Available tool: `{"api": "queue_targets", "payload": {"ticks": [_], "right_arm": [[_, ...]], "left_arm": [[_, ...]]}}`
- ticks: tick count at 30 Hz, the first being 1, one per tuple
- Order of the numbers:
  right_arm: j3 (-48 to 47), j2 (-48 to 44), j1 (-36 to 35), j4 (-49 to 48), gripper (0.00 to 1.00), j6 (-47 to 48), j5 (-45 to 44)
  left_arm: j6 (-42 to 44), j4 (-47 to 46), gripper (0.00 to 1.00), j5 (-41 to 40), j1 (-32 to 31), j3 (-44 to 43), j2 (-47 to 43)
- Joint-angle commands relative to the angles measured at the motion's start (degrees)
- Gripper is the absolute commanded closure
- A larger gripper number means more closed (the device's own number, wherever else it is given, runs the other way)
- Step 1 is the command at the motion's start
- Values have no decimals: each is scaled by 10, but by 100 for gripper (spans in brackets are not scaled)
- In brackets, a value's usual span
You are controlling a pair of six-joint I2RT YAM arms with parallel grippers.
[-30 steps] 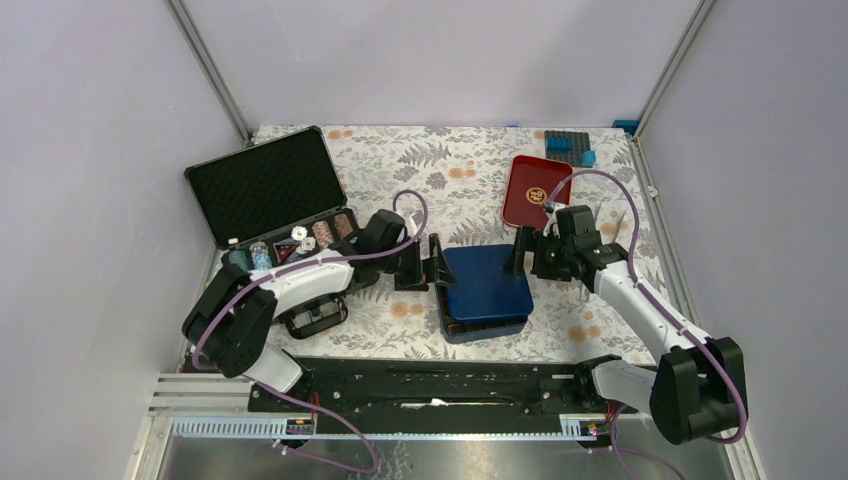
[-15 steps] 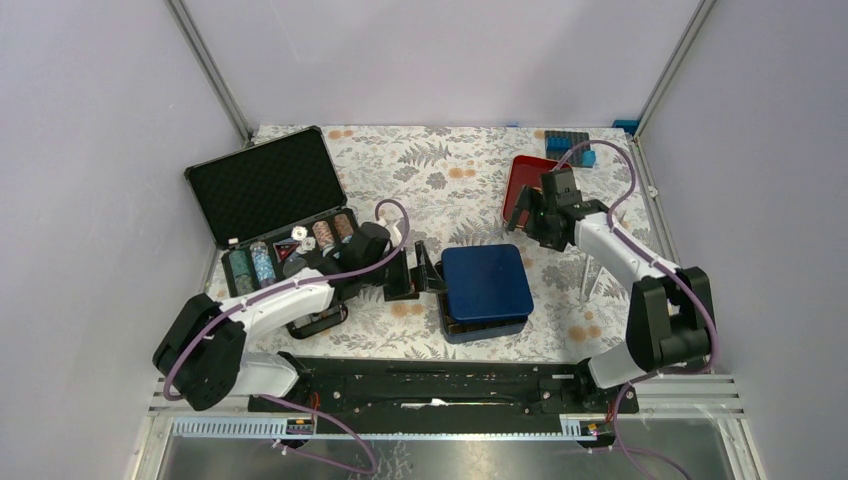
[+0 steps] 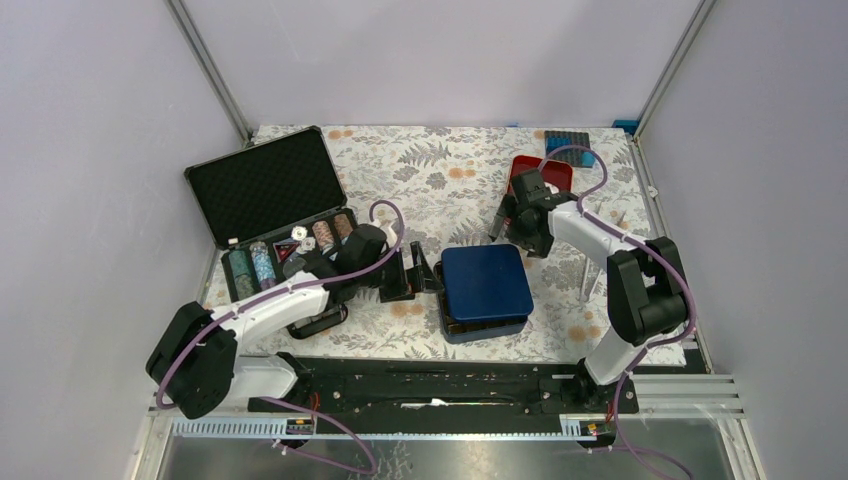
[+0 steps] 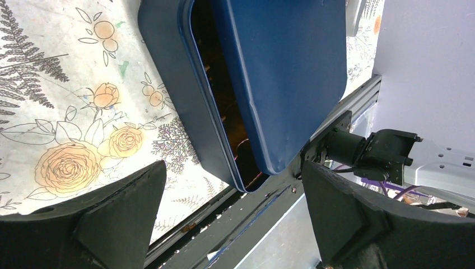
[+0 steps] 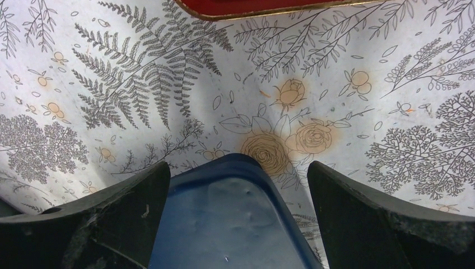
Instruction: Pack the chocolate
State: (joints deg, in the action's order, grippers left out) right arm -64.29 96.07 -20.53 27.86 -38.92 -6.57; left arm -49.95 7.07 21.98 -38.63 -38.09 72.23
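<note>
A dark blue box (image 3: 487, 287) stands at the table's middle. In the left wrist view its lid (image 4: 280, 73) lies askew on the base (image 4: 168, 84), leaving a dark gap. No chocolate lumps show; they are hidden or out of view. My left gripper (image 3: 418, 272) is open and empty, just left of the box, with the box's near corner ahead of its fingers (image 4: 112, 216). My right gripper (image 3: 510, 228) is open and empty above the box's back right corner. The lid's corner (image 5: 235, 218) lies between its fingers (image 5: 358, 213).
An open black case (image 3: 270, 185) holding rows of poker chips (image 3: 300, 245) stands at the left. A red tin (image 3: 545, 175), also in the right wrist view (image 5: 269, 7), lies behind the right gripper. Blue bricks (image 3: 570, 145) sit at the back right. The black rail (image 3: 430, 385) runs along the near edge.
My right gripper has swung from the box's right side to its back right corner. My left gripper has drawn back a little to the left of the box. The box stays put.
</note>
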Motion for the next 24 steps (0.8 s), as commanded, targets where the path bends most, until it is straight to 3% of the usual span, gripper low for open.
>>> {"api": "queue_targets", "payload": {"ticks": [1,17,24], "right_arm": [[-11,-3,-13,17,0,-8,9],[78,-94,-32,6,0,17,64],[75,-121,-32,10,0,8,45]], "left_arm": [[4,-4,3,-19,-2,2,-21],[10,-23,3,-14,-2,-1,10],[7,-37,3,-8,-8,-1,24]]}}
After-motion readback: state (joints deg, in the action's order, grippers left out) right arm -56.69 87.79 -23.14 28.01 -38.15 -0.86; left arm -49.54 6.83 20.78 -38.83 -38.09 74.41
